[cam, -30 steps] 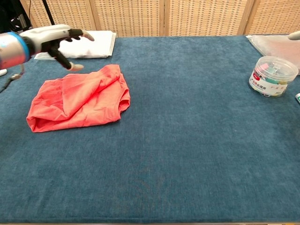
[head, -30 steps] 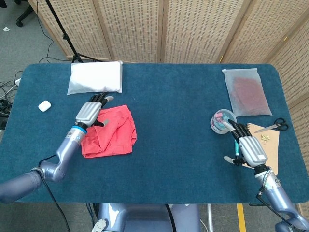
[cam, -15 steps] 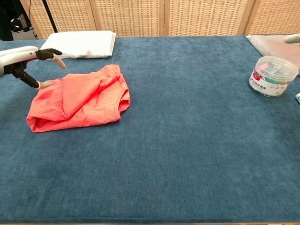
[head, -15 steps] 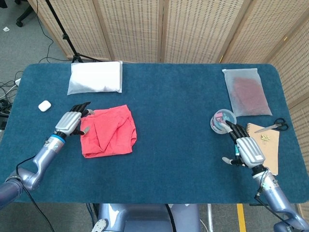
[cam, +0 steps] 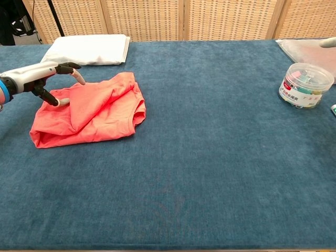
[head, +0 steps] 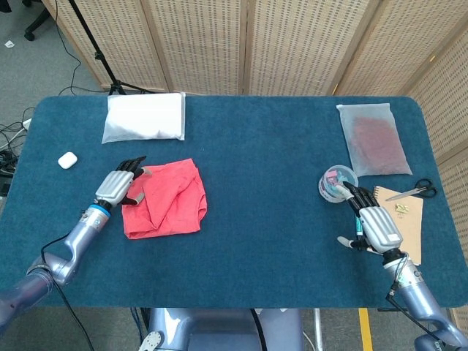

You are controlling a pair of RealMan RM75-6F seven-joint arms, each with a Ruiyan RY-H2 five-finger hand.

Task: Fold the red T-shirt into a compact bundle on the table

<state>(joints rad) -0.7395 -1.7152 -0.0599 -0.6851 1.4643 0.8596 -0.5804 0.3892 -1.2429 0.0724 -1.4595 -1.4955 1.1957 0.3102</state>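
The red T-shirt (head: 167, 197) (cam: 89, 115) lies crumpled in a rough folded bundle left of the table's middle. My left hand (head: 118, 188) (cam: 44, 79) hovers at the shirt's left edge, fingers spread and holding nothing; its thumb reaches just over the cloth. My right hand (head: 374, 225) rests far off at the right side of the table, fingers apart and empty, beside the small tub. In the chest view all but a fingertip of the right hand is out of the frame.
A white folded cloth (head: 144, 117) lies at the back left, and a white earbud case (head: 67, 160) sits near the left edge. A clear tub of clips (head: 338, 182) (cam: 305, 85), a plastic bag (head: 373, 139), scissors (head: 413, 192) and a brown notebook (head: 406, 219) occupy the right side.
My left hand drew back from above the shirt to its left side, then came back in to the shirt's left edge. The right hand has barely moved.
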